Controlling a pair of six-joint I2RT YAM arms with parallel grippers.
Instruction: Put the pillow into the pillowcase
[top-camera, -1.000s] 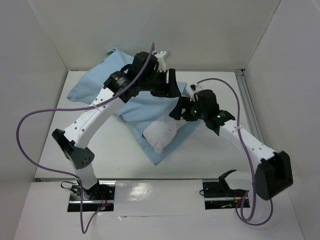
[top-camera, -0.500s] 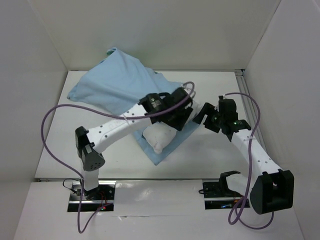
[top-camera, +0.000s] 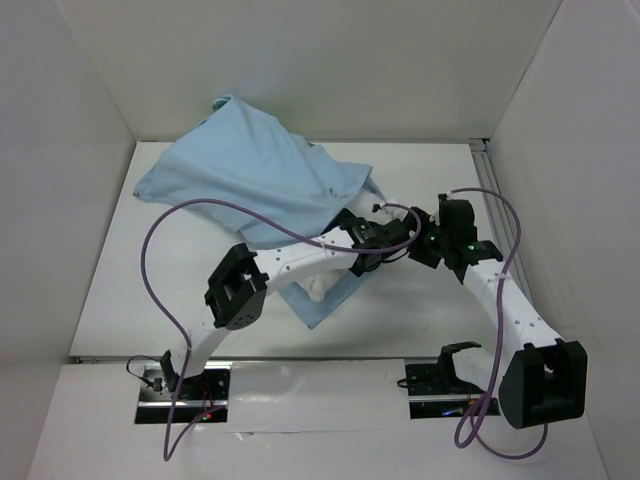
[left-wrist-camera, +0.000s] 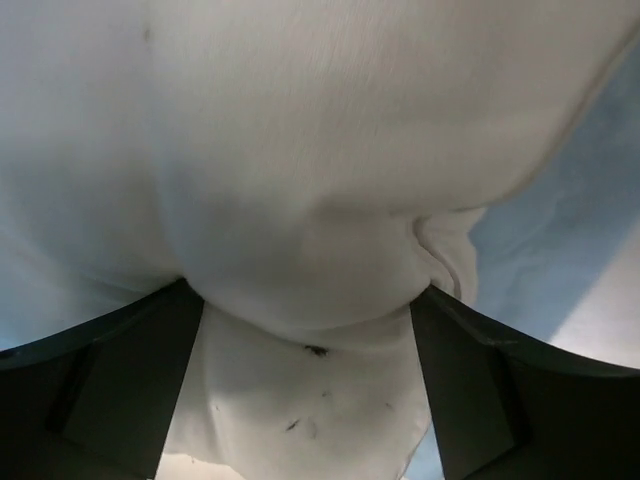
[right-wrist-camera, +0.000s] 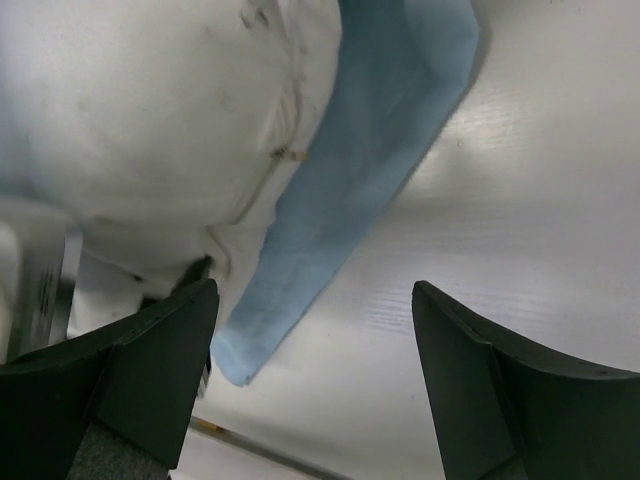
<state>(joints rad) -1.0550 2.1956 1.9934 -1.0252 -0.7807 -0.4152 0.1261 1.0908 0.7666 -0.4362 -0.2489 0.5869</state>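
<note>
- No word, brand, number or sign can be read in any of the three views.
- Right wrist view: a grey-white part of the left gripper at the left edge, just below the pillow (right-wrist-camera: 150, 110), is too blurred to make out a single letter.
- Top view: any marks on the arms are too small to read.
</note>
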